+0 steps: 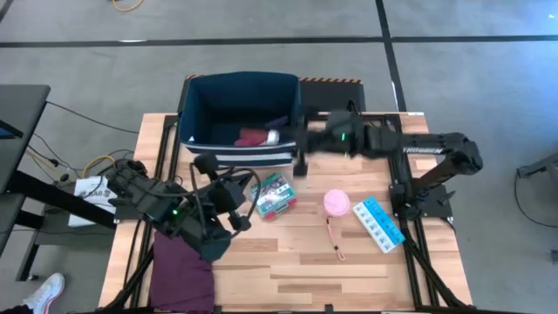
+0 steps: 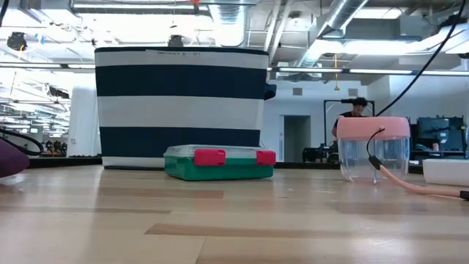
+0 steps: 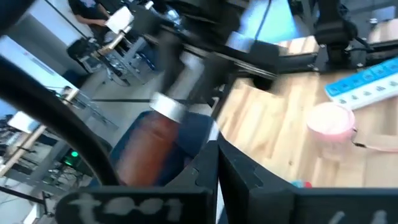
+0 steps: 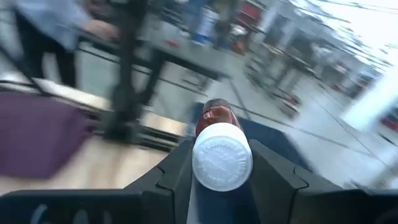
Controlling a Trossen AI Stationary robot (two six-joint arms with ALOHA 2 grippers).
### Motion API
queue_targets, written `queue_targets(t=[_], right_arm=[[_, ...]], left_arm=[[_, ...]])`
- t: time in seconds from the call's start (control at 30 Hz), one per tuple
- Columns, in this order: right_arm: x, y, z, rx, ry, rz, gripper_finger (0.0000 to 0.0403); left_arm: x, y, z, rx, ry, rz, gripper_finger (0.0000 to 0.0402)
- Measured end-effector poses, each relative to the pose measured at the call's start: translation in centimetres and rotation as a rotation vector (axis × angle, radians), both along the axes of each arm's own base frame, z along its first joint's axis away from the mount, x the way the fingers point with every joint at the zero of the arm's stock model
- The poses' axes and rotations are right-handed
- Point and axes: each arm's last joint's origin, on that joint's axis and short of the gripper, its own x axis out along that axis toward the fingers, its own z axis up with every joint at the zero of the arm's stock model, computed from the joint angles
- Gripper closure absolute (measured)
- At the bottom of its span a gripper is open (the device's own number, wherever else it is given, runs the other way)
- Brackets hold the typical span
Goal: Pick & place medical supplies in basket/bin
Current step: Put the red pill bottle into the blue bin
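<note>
From above, the navy bin (image 1: 240, 118) is sitting at the table's far edge, holding a dark red item (image 1: 251, 137) and a pale one beside it. The right gripper (image 1: 301, 144) is hanging at the bin's right wall. The left gripper (image 1: 202, 164), pressed shut and empty, is resting just in front of the bin. The green-red packet (image 1: 272, 195), pink tub (image 1: 336, 203) and blue pill strip (image 1: 379, 222) are lying apart on open wood; the purple cloth (image 1: 181, 270) is covering the near left corner.

At table height, the striped bin (image 2: 181, 106) is standing behind the packet (image 2: 219, 163), with the tub (image 2: 373, 147) well to the side and bare wood in front.

The left wrist view is showing a brown bottle (image 3: 149, 146) above the bin, with the tub (image 3: 331, 121) and strip (image 3: 364, 81) beyond.

In the right wrist view, the fingers (image 4: 277, 177) are pinching the white-capped bottle (image 4: 221, 152) between them.
</note>
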Motion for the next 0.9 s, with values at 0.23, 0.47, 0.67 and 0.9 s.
queue_targets(t=[0.23,0.47,0.67,0.9], right_arm=[[-1.0,-8.7,0.1,0.074,0.119,-0.239,0.0266],[1.1,-14.5,-5.8,0.223,0.279,-0.28,0.0281],[4.3,-16.3,-8.5,0.207,0.411,-0.298,0.0269],[7.2,-17.2,-8.9,0.286,0.643,-0.281,0.028]], left_arm=[[0.0,-0.2,0.0,0.008,-0.044,0.028,0.0401],[-0.2,-0.3,0.1,0.032,-0.073,0.047,0.0401],[-0.2,-0.3,0.1,0.022,-0.077,0.048,0.0401],[-0.1,-0.3,0.1,0.022,-0.076,0.047,0.0401]])
